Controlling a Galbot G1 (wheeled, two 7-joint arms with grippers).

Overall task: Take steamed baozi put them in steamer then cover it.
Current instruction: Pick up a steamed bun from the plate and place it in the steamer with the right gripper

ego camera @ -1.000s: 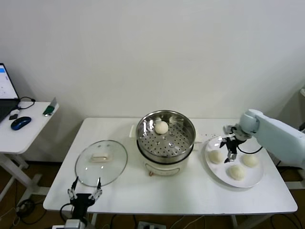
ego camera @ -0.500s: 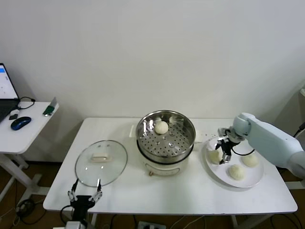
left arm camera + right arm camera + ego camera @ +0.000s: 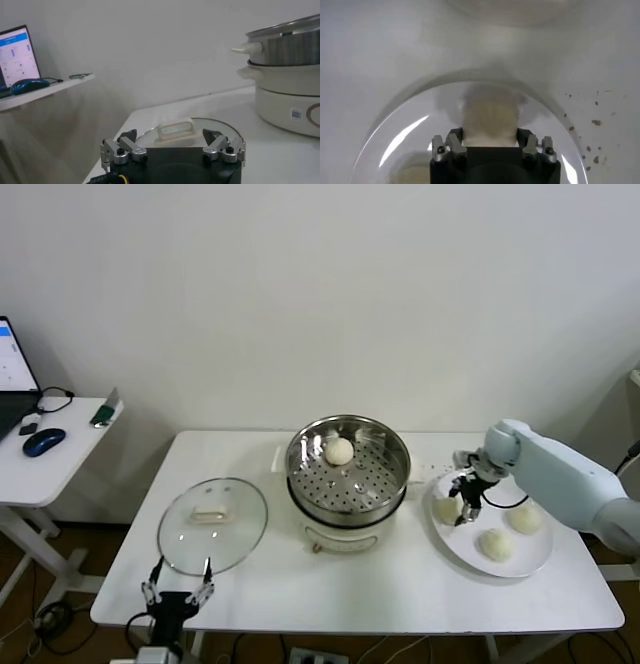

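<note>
- Here, the right gripper (image 3: 462, 509) hangs low over the white plate (image 3: 535, 564) on the robot's right side of the table (image 3: 400, 589), its fingers spread apart on either side of one steamed baozi (image 3: 449, 508).
- From the right wrist camera, that baozi (image 3: 488, 120) sits between the two open fingertips (image 3: 446, 147); whether the pads already touch the dough cannot be told.
- Two more baozi lie on the same plate: one near the front (image 3: 493, 543) and one toward the outer side (image 3: 525, 518), each apart from the bun under the gripper.
- A fourth baozi (image 3: 339, 450) rests inside the steamer (image 3: 347, 472), toward the back of its perforated floor.
- The steamer stands uncovered on its white cooker base (image 3: 345, 534) at the middle of the table.
- The cover (image 3: 212, 525) lies flat on the table on the left, well apart from the steamer, its cream bar handle (image 3: 209, 514) facing up.
- The left gripper (image 3: 178, 589) is parked at the near edge of the table, just in front of the cover, with its fingers open and holding nothing; the left wrist camera shows the cover's handle (image 3: 175, 131) just beyond the spread fingers.
- A side desk (image 3: 40, 454) to the left carries a laptop (image 3: 12, 379) and a blue mouse (image 3: 43, 441).
</note>
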